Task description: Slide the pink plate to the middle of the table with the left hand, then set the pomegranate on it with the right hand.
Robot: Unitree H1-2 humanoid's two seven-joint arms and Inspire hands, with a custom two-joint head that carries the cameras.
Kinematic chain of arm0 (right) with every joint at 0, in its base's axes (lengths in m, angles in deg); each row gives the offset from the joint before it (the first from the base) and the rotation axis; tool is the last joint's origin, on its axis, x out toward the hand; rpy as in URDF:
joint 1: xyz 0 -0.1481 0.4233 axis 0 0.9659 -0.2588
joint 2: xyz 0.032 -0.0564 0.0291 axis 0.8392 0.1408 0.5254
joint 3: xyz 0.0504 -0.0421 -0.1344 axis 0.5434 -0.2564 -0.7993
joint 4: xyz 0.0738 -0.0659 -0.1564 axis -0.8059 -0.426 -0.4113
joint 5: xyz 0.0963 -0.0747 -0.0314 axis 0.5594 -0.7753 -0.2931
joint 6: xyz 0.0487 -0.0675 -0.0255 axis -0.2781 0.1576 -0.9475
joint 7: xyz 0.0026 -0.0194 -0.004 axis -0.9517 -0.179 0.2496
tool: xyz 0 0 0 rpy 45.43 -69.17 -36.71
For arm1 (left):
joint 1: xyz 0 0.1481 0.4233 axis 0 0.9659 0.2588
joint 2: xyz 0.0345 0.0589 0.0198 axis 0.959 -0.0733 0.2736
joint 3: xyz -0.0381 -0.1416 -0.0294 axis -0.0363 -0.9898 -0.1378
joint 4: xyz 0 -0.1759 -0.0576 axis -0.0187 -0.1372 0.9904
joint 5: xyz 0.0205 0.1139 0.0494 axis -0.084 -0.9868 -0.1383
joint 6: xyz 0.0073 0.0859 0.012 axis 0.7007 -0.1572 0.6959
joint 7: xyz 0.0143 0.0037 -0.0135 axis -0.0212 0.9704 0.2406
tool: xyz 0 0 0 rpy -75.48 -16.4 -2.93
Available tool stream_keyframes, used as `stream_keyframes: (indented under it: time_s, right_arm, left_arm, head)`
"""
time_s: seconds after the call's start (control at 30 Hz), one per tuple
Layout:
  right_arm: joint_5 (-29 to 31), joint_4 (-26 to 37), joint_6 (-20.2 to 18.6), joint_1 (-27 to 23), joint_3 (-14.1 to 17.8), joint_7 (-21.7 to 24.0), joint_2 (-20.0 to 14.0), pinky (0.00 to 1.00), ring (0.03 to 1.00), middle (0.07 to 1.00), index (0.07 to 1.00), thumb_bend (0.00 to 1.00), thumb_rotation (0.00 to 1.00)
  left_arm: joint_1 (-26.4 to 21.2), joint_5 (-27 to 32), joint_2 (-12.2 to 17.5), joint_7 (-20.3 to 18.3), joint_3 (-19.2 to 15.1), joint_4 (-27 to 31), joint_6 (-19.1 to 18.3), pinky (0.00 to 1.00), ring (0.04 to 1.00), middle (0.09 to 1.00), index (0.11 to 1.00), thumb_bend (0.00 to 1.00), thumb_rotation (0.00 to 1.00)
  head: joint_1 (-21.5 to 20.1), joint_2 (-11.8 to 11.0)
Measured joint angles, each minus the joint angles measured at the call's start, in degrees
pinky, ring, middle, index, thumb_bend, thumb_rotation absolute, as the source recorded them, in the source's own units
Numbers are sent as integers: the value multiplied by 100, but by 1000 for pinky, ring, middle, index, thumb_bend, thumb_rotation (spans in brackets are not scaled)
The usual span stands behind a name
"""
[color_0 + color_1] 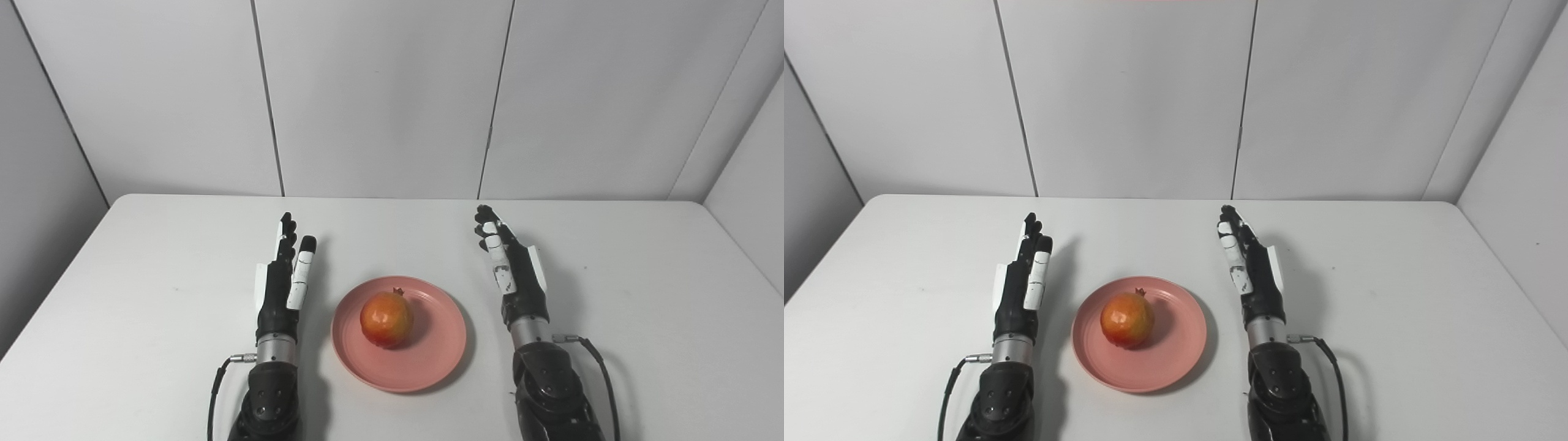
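A pink plate (429, 358) lies on the white table near the middle of its front half. A red-orange pomegranate (386, 319) sits on the plate, a little left of its centre. My left hand (285, 275) rests to the left of the plate, fingers stretched out and apart, holding nothing. My right hand (511, 263) rests to the right of the plate, fingers stretched out, holding nothing. Neither hand touches the plate. The same scene shows in the right eye view, with the plate (1176, 355) and the pomegranate (1127, 320) between the two hands.
The white table (153, 275) reaches back to grey wall panels and side walls. Black cables run from both wrists near the front edge.
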Motion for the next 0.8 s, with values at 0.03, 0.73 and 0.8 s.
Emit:
stream_keyframes:
  time_s: [0.03, 0.73, 0.8]
  right_arm:
    - [33, -50, 29, 1, 5, 0, -8, 902, 878, 899, 879, 794, 1000]
    - [524, -515, 423, 109, 323, -112, 5, 998, 896, 899, 902, 760, 1000]
    - [559, -523, 438, 107, 336, -115, 12, 991, 898, 901, 904, 767, 1000]
  left_arm:
    - [16, 20, -2, -22, -1, 25, -71, 1000, 1000, 1000, 1000, 779, 994]
    - [24, 680, 377, -934, 94, 398, -1218, 1000, 1000, 1000, 1000, 872, 1000]
    - [22, 709, 376, -936, 96, 410, -1242, 1000, 1000, 1000, 1000, 873, 1000]
  head:
    - [-26, 0]
    - [-97, 26]
    - [-97, 26]
